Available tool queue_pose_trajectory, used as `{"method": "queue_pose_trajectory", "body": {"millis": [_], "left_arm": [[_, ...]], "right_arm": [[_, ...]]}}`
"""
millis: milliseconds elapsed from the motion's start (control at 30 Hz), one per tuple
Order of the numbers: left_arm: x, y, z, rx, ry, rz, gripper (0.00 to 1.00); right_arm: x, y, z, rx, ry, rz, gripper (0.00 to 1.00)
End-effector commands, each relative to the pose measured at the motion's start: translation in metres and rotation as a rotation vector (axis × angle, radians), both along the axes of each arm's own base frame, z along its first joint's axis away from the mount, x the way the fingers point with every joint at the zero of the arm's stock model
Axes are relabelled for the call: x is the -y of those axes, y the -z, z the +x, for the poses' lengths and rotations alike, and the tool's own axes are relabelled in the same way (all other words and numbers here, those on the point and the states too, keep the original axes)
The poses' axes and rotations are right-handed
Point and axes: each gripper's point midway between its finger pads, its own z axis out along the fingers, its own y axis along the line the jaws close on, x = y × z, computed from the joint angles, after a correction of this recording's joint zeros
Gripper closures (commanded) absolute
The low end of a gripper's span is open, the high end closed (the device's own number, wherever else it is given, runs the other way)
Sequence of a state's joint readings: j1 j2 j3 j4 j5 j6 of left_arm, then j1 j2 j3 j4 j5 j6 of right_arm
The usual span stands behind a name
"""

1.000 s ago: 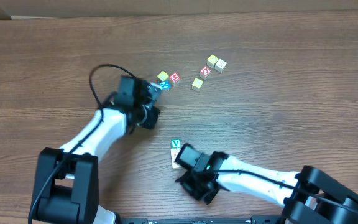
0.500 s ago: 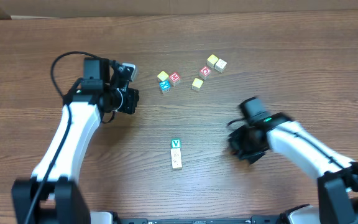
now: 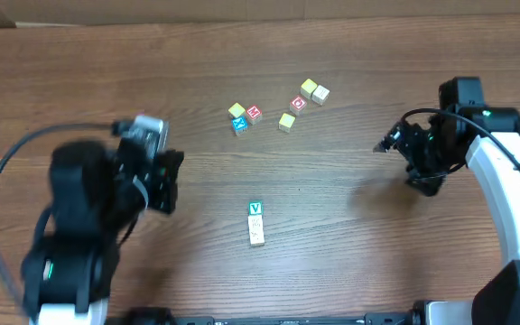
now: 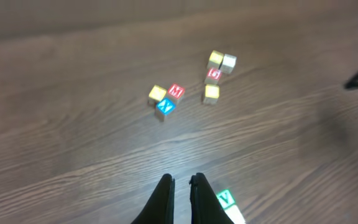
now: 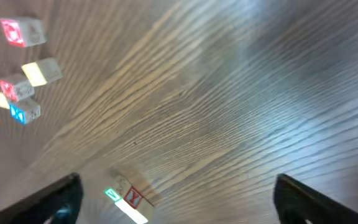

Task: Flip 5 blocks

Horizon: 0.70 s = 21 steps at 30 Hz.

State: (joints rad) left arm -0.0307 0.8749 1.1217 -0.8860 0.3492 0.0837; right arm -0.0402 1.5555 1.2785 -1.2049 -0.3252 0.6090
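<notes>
Table: brown wood-grain top, bears all items. Left arm: black/white, motion-blurred, over table's left side. Right arm: white w/ black joints, over right side. Left gripper: clenched, fingers nearly touching, nothing btwn them, touching no block. Right gripper: released, fingers spread wide to the edges of right wrist view, nothing held. Blocks, row: green "V" cube at far end w/ pale cubes touching it in line; lies btwn the two grippers, nearer the left one, near and to the right of its fingertips in left wrist view; well apart from right gripper. Blocks, group of four: yellow, pale, red tops; ahead and right of left gripper, well apart. Blocks, group of three: yellow, red, blue tops, touching one another; ahead of left gripper, apart from it.
</notes>
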Motion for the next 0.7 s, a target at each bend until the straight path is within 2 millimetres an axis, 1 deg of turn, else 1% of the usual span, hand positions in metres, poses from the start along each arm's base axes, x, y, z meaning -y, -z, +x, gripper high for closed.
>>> {"method": "queue_pose_trajectory", "body": {"millis": [0,33,133,233,367,400,433,467,500,567,667], "left_arm": [[0.001,-0.028,-0.041,0.093,-0.001,-0.036,0.91],[0.001,-0.029,-0.053,0.102,0.0,-0.036,0.89],[0.003,-0.029,-0.081,0.11,0.013,-0.044,0.85],[0.008,-0.025,-0.104,0.099,0.043,-0.063,0.76],[0.007,-0.012,-0.121,0.049,0.05,-0.051,0.65],[0.007,-0.008,-0.124,0.031,0.048,-0.05,0.59],[0.007,-0.006,-0.125,0.017,0.045,-0.049,0.46],[0.006,-0.004,-0.126,0.007,0.044,-0.049,0.28],[0.006,-0.003,-0.127,0.001,0.041,-0.047,0.0],[0.005,-0.002,-0.127,0.0,0.037,-0.043,0.0],[-0.003,0.0,-0.124,0.0,-0.005,-0.013,0.0]], "right_arm": [[0.006,-0.034,0.007,0.133,-0.093,-0.099,0.0],[0.005,-0.038,0.007,0.152,-0.105,-0.101,0.0],[0.004,-0.049,0.005,0.198,-0.124,-0.11,0.0],[0.004,-0.058,0.001,0.224,-0.125,-0.113,0.0],[0.004,-0.063,-0.001,0.24,-0.122,-0.119,0.0],[0.005,-0.062,-0.001,0.237,-0.122,-0.122,0.0],[0.005,-0.062,-0.002,0.234,-0.121,-0.124,0.0],[0.005,-0.061,-0.002,0.23,-0.121,-0.124,0.0],[0.005,-0.061,-0.003,0.227,-0.122,-0.124,0.0],[0.005,-0.061,-0.003,0.226,-0.122,-0.124,0.0],[0.005,-0.061,-0.003,0.226,-0.122,-0.123,0.0]]}}
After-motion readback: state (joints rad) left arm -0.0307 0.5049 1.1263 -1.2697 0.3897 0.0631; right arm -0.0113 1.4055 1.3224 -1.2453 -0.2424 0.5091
